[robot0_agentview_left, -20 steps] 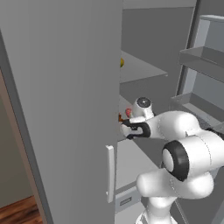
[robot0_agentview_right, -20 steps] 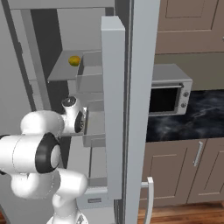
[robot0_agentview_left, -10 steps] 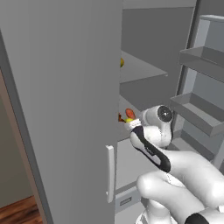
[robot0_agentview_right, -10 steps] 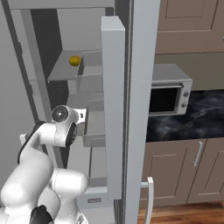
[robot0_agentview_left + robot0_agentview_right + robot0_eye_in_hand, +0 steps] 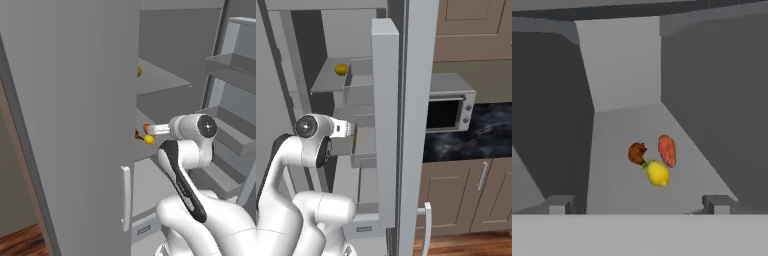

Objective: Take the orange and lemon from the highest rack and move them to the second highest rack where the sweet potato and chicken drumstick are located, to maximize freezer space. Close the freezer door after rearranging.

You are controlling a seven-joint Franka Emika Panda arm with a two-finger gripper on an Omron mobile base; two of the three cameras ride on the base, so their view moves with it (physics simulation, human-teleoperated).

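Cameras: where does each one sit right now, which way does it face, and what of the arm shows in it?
Left base view: behind the arm's left, looking forward past the freezer door at the highest rack and second highest rack; arm rises lower right.
Right base view: behind the arm's right, facing the freezer interior, the orange on the top rack; arm lower left.
Hand view: along the open gripper, at the lemon, chicken drumstick and sweet potato.
Shared: left base and hand views both show the lemon.
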